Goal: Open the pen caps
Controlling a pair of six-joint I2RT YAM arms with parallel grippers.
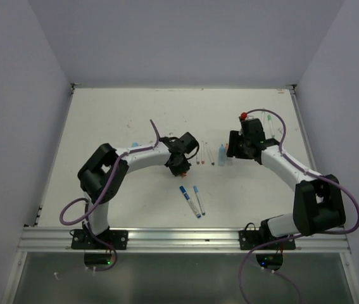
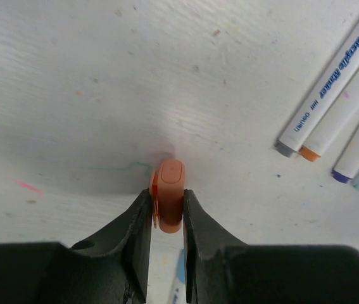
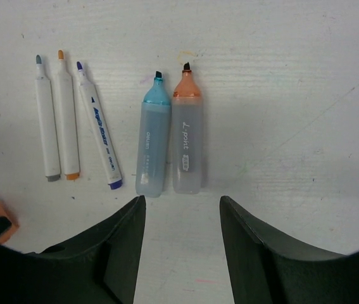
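Pen cap [image 2: 170,177] in orange is pinched by the left gripper [image 2: 166,196] beside a row of five uncapped pens [image 3: 100,133]; the right gripper [image 3: 182,202] is held spread there; two blue-capped pens [image 1: 190,202] nearby seem left.

Orange cap [image 2: 168,193] gripped; five pens [image 3: 98,126] (all uncapped) lie parallel.

A robot lab cell: plain pale walls [image 1: 14,95] box in a stained white table [image 1: 116,120] edged by an aluminium rail [image 1: 179,237].
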